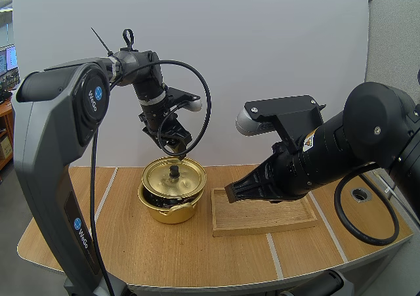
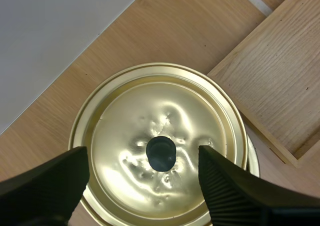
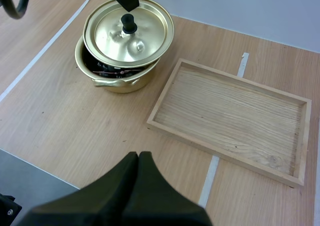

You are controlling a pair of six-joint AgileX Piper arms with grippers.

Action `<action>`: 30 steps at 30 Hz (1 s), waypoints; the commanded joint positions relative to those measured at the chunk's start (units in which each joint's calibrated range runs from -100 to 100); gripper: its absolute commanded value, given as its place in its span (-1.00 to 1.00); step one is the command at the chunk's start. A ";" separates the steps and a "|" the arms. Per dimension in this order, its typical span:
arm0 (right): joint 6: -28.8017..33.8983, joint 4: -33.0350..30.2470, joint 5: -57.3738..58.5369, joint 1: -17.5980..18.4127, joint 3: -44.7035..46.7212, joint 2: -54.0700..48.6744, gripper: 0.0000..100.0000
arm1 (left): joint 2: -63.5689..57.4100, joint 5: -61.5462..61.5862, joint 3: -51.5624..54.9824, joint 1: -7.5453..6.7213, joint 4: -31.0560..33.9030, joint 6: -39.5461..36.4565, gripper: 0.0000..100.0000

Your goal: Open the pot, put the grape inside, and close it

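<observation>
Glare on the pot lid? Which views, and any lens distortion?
Left wrist view: broad bright glare across the dented lid around its knob. Right wrist view: smaller hot spots beside the knob. High view: lid only mildly shiny; table front edge looks bowed, likely wide-lens distortion.

The black two-fingered left gripper (image 2: pixel 142 155) points downward, fingers spread apart. The black right gripper (image 3: pixel 138 156) holds its fingers pressed together.
</observation>
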 commanded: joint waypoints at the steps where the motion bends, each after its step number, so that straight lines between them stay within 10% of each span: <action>1: -0.30 0.20 0.00 -0.17 0.12 -0.65 -1.00 | 1.83 0.01 0.08 0.01 -1.02 0.21 1.00; 30: -0.30 0.20 0.00 -0.17 0.12 -0.65 -1.00 | 8.75 0.01 0.08 0.01 -1.10 0.40 1.00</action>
